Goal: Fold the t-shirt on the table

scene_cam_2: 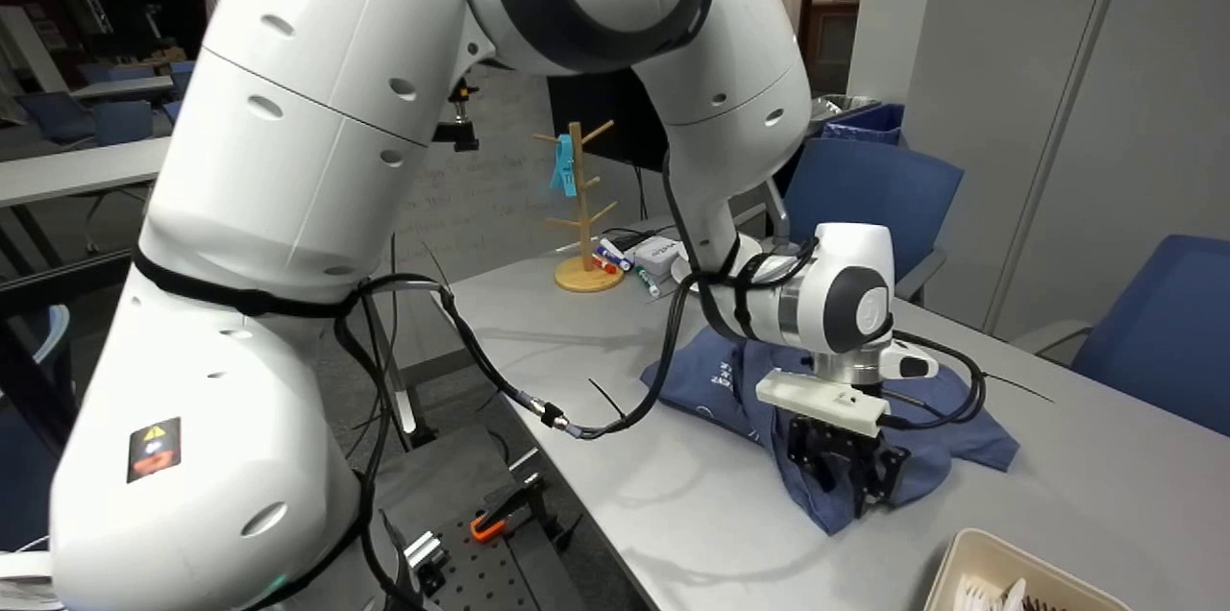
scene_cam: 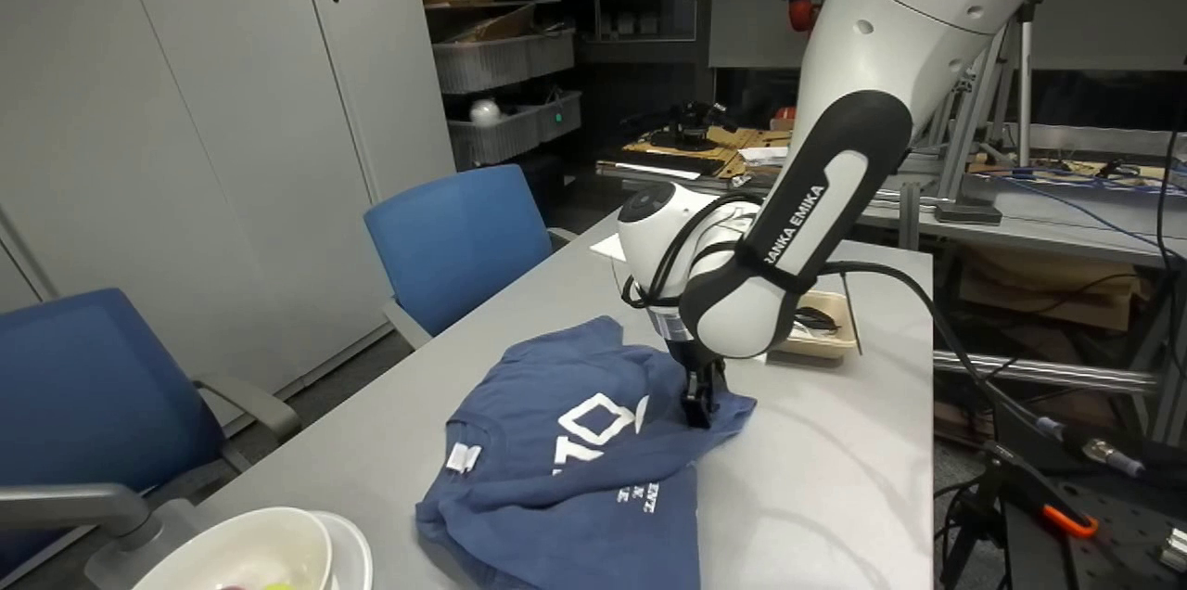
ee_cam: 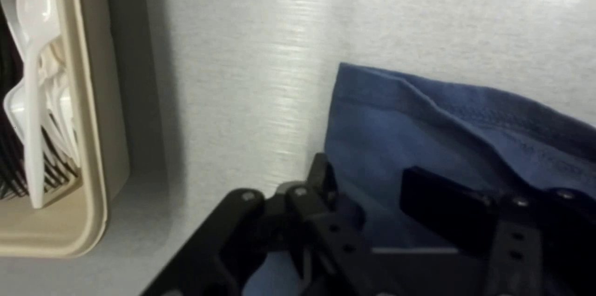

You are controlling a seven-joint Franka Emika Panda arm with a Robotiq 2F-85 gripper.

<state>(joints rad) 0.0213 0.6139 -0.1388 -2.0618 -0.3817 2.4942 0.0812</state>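
The slate-blue t-shirt [scene_cam: 556,423] lies rumpled on the light grey table [scene_cam: 816,469], with white lettering and a neck tag partly showing. A fold runs across the lettering. My gripper [scene_cam: 702,409] points down at the corner of the shirt nearest the beige tray. In the wrist view the fingers [ee_cam: 416,193] stand apart, with the shirt's cloth [ee_cam: 368,133] seen below and between them. No pinched cloth shows in the gap. The shirt's hemmed edge reaches beyond the fingertips. In an exterior view the arm covers part of the t-shirt [scene_cam_2: 716,380].
A beige tray [ee_cam: 88,147] of plastic cutlery stands close beside the gripper. White bowls [scene_cam: 250,553] sit at the table's near end. A wooden peg stand [scene_cam_2: 584,207] and markers [scene_cam_2: 615,256] are at the far end. Blue chairs [scene_cam: 464,247] line one side.
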